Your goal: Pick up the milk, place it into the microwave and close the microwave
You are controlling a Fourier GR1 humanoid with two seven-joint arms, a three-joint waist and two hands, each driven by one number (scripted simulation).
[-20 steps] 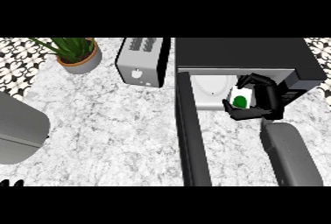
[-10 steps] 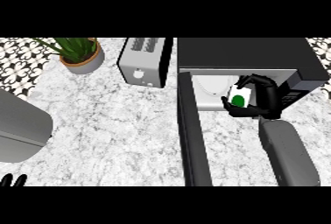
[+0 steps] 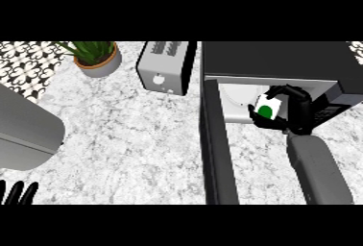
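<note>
My right hand point(image 3: 294, 108) is curled round a white milk carton point(image 3: 269, 106) with a green spot on it, and holds it at the mouth of the open microwave point(image 3: 276, 60). The carton sits just over the pale inner floor point(image 3: 237, 103) of the oven. The microwave's dark door point(image 3: 216, 149) swings out toward me, left of my right forearm. Only the fingertips of my left hand point(image 3: 18, 192) show, at the lower left edge, straight and still.
A silver toaster point(image 3: 166, 67) stands just left of the microwave. A potted plant point(image 3: 96, 57) is at the back left. A grey rounded object point(image 3: 25, 129) fills the left edge. Marble counter point(image 3: 127, 139) lies between them.
My right hand has carried the milk a little further up and in toward the microwave's opening. The left hand has stayed at the lower left edge.
</note>
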